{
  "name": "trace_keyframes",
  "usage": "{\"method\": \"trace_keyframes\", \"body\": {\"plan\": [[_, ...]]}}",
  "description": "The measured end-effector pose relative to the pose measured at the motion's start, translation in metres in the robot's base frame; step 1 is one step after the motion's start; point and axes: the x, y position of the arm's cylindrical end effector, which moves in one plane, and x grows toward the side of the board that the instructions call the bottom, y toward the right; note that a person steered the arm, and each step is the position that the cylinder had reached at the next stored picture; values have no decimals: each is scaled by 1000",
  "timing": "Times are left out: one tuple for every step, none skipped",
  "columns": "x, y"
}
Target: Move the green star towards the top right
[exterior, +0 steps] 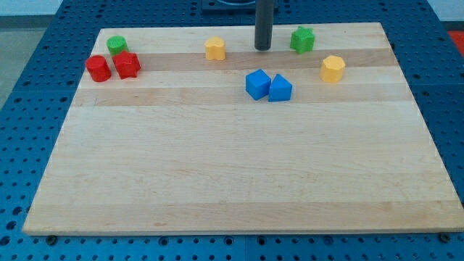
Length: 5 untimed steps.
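The green star (302,39) lies near the view's top, right of centre, on the wooden board (239,167). My tip (262,48) is the lower end of a dark rod that comes down from the view's top edge. It stands a short way to the left of the green star, apart from it, with bare board between them.
A yellow block (214,48) lies left of my tip. Another yellow block (333,69) lies below right of the star. Two blue blocks (257,83) (280,88) touch each other below my tip. At the top left are a green block (117,45) and two red blocks (98,68) (127,64).
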Motion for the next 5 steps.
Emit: {"method": "trace_keyframes", "body": {"plan": [[-19, 39], [-3, 99], [-2, 89], [-2, 75], [-2, 73]]}}
